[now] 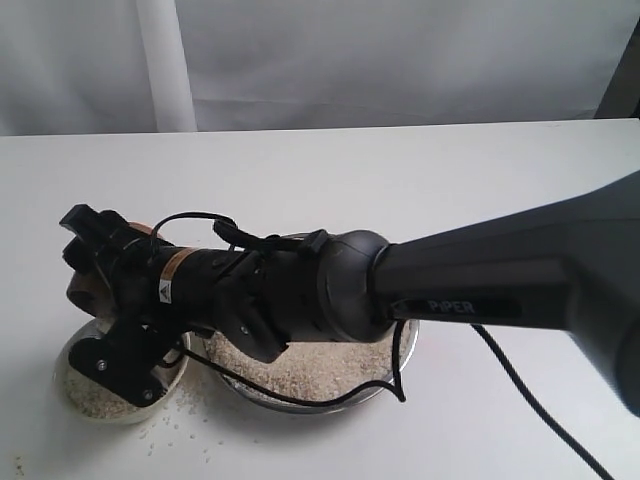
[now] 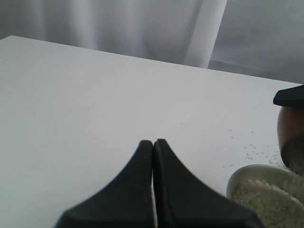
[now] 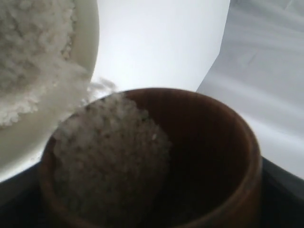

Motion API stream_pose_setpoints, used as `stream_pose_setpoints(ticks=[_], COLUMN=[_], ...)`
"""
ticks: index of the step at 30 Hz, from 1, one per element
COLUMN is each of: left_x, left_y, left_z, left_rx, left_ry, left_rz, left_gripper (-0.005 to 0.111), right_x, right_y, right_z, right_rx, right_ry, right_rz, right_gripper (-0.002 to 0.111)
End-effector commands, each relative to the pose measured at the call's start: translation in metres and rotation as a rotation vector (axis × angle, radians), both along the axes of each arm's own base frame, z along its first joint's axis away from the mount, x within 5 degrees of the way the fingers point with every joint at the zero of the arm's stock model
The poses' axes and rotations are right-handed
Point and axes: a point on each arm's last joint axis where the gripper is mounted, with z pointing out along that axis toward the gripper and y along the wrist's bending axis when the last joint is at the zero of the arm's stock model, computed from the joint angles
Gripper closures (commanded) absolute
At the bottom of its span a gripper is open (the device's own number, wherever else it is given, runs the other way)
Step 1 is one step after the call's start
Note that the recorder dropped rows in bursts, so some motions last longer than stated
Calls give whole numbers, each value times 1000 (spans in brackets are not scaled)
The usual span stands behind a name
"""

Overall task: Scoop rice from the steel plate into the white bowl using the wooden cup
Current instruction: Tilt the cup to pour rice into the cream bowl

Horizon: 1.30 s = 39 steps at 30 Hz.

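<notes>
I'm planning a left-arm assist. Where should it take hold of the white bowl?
Probably the thick rim of the white bowl, pinched from above on the side away from the right pincer, which tips the wooden cup over it. Its smooth rounded wall offers nothing else to catch.

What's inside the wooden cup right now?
Rice, heaped on the tipped cup's low side and spilling over its rim into the bowl. The rest inside is bare dark wood. The wood under the rice is covered.

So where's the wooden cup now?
The wooden cup is on the left of the exterior view, tipped in the right hand over the white bowl, beside the steel plate.
</notes>
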Motion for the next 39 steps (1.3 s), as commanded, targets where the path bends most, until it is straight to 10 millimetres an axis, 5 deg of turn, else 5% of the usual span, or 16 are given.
stream_pose_setpoints(ticks=[1,39], left_x=[0,0], left_y=[-1,-1], left_z=[2,2], left_rx=[-6,-6], left_ry=[-13,-13], left_rz=[-6,-6], left_gripper=[107,107], right_x=[6,0], right_y=[-1,5], right_z=[8,14], right_rx=[26,-51], right_ry=[-43,-300], right_rz=[-1,214], right_gripper=[108,108])
